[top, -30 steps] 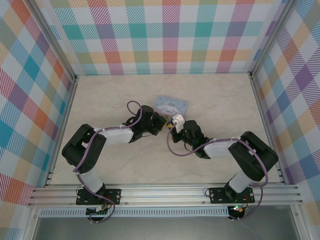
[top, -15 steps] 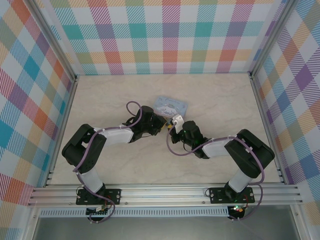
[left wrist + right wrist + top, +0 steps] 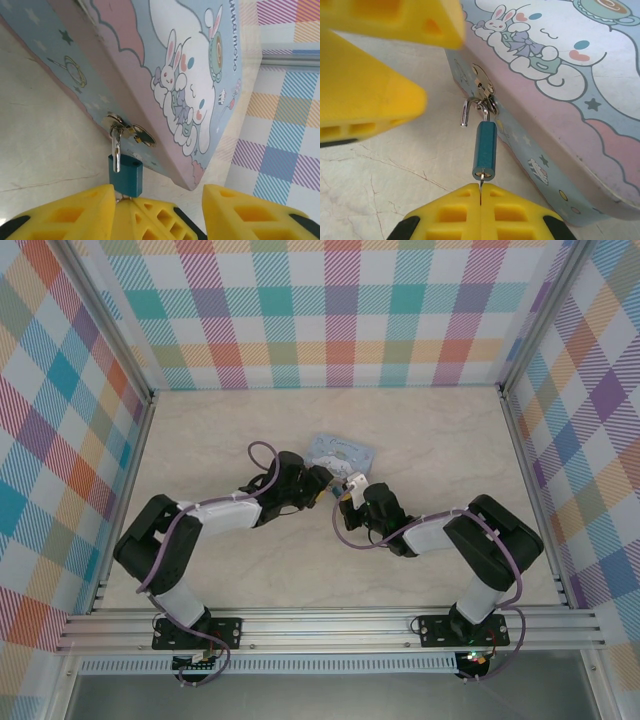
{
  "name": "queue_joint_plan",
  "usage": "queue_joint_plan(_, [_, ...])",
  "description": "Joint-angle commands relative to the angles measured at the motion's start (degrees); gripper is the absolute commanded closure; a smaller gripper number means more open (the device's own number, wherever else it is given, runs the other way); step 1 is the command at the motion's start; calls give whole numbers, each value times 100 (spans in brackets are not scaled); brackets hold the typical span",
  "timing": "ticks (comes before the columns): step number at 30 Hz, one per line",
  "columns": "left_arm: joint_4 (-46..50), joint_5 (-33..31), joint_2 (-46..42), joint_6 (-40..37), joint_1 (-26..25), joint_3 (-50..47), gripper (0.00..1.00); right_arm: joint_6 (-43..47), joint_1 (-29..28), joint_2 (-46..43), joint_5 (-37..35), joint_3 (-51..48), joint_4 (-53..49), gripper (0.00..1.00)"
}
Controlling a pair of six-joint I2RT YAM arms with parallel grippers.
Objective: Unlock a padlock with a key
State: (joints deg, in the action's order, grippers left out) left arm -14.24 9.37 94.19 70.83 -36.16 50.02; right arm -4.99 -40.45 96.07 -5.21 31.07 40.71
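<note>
From above, the left gripper point(image 3: 320, 485) and right gripper point(image 3: 345, 498) meet beside the tin point(image 3: 342, 451). At the left wrist, the jaws stand spread before the padlock point(image 3: 125, 175), which hangs on the tin's hasp. At the right wrist, pressed-together fingers pinch the thin key point(image 3: 481, 183) in its base. The lock is likely light, rigid and slippery, so I'd grip the body's flat sides.

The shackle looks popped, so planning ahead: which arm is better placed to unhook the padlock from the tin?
Probably left: the left gripper is open beside the padlock, while the right gripper is shut on the key in its base.
</note>
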Motion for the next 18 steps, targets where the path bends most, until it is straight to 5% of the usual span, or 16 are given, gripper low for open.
queue_joint_plan(1, [490,-287,-500,-456,115,-24,47,-317,105,51,139,-87,69,100])
queue_joint_plan(10, [2050,-638,-1112,-2001,931,527,10,-582,212,-155,212,-116,-125,100])
queue_joint_plan(18, [2964,385,130,-4061,1707,2022,0,-582,239,-106,236,-64,-115,100])
